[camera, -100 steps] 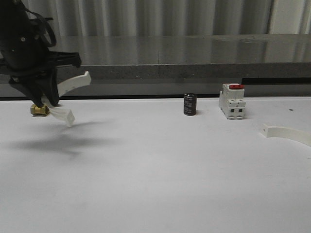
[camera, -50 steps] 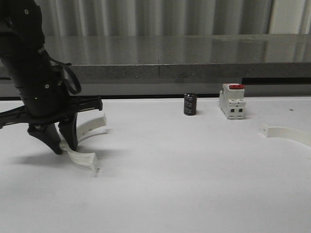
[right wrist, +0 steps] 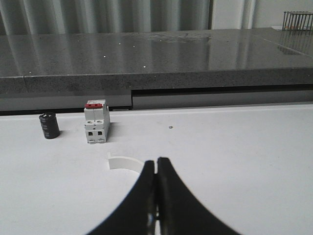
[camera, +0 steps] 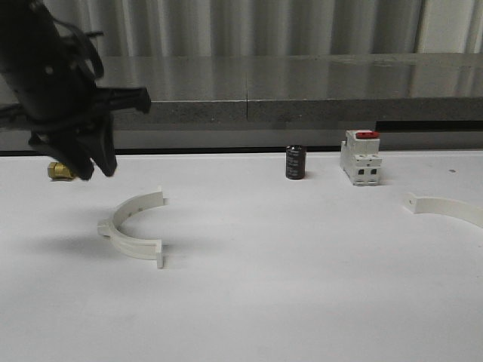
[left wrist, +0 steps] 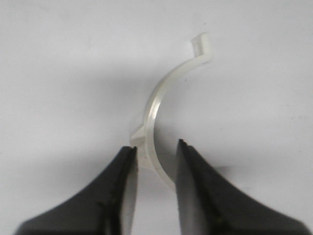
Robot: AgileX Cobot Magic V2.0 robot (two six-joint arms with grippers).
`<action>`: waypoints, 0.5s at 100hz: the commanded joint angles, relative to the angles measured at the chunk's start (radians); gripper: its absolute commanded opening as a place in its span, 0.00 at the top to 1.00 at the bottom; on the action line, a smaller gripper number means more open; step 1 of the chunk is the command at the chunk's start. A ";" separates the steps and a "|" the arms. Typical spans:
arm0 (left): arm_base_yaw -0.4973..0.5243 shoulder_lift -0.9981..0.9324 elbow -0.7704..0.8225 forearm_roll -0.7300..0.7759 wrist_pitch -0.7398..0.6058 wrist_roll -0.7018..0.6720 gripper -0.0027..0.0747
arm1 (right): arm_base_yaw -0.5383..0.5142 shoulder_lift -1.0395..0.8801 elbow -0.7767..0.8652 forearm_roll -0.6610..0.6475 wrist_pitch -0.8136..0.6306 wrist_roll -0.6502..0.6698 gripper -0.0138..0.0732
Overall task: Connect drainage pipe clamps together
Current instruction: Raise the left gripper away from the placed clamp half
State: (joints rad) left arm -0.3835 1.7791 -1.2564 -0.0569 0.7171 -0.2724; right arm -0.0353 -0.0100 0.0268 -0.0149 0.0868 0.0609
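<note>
One white drainage pipe clamp (camera: 130,226) lies flat on the white table at the left, its ends pointing right. My left gripper (camera: 93,170) hangs open above and behind it, holding nothing. In the left wrist view the same clamp (left wrist: 164,93) lies below the open fingers (left wrist: 156,150), apart from them. The other clamp (camera: 445,207) lies at the table's right edge. In the right wrist view that clamp (right wrist: 124,162) sits just ahead of my shut right gripper (right wrist: 156,160), partly hidden behind the fingers.
A white breaker with a red switch (camera: 360,157) and a small black cylinder (camera: 295,162) stand at the back, right of centre. A small brass fitting (camera: 60,170) sits at the back left behind my left gripper. A grey ledge (camera: 302,105) runs along the table's far edge.
My left gripper came down to the table with the clamp, let it go and rose up and to the left. The clamp now lies on the table.
</note>
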 commanded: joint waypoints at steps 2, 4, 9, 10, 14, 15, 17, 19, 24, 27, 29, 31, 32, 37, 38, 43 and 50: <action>0.000 -0.133 -0.023 0.012 0.008 0.072 1.00 | -0.007 -0.020 -0.016 0.002 -0.076 -0.010 0.92; 0.002 -0.151 -0.023 0.019 0.012 0.082 0.99 | -0.007 -0.020 -0.016 0.002 -0.076 -0.010 0.92; 0.007 -0.192 -0.021 0.040 0.025 0.098 0.99 | -0.007 -0.020 -0.016 0.002 -0.076 -0.010 0.92; 0.009 -0.205 -0.017 0.043 0.028 0.097 0.99 | -0.007 -0.020 -0.016 0.002 -0.076 -0.010 0.92; 0.016 -0.235 -0.006 0.057 0.031 0.098 0.99 | -0.007 -0.020 -0.016 0.002 -0.076 -0.010 0.92; 0.019 -0.249 0.000 0.057 0.031 0.098 0.99 | -0.007 -0.020 -0.016 0.002 -0.076 -0.010 0.92; 0.027 -0.268 0.009 0.068 0.031 0.099 0.99 | -0.007 -0.020 -0.016 0.002 -0.076 -0.010 0.92; 0.034 -0.281 0.021 0.075 0.029 0.106 0.99 | -0.007 -0.020 -0.016 0.002 -0.076 -0.010 0.92; 0.055 -0.336 0.051 0.083 0.025 0.123 0.99 | -0.007 -0.020 -0.016 0.002 -0.076 -0.010 0.92; 0.069 -0.364 0.071 0.086 0.021 0.134 0.99 | -0.007 -0.020 -0.016 0.002 -0.076 -0.010 0.92; 0.081 -0.385 0.087 0.085 0.019 0.143 0.99 | -0.007 -0.020 -0.016 0.002 -0.076 -0.010 0.92; 0.093 -0.408 0.104 0.085 0.016 0.153 0.99 | -0.007 -0.020 -0.016 0.002 -0.076 -0.010 0.92; 0.097 -0.415 0.109 0.085 0.016 0.156 0.99 | -0.007 -0.020 -0.016 0.002 -0.076 -0.010 0.92; 0.127 -0.469 0.151 0.085 0.000 0.167 0.99 | -0.007 -0.020 -0.016 0.002 -0.076 -0.010 0.92; 0.135 -0.485 0.163 0.085 -0.002 0.167 0.99 | -0.007 -0.020 -0.016 0.002 -0.076 -0.010 0.92; 0.162 -0.543 0.207 0.085 -0.018 0.168 0.99 | -0.007 -0.020 -0.016 0.002 -0.077 -0.010 0.92; 0.193 -0.628 0.272 0.088 -0.050 0.173 0.99 | -0.007 -0.020 -0.016 0.002 -0.078 -0.010 0.92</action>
State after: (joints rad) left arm -0.2223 1.2636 -1.0173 0.0279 0.7471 -0.1102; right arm -0.0353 -0.0100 0.0268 -0.0149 0.0868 0.0609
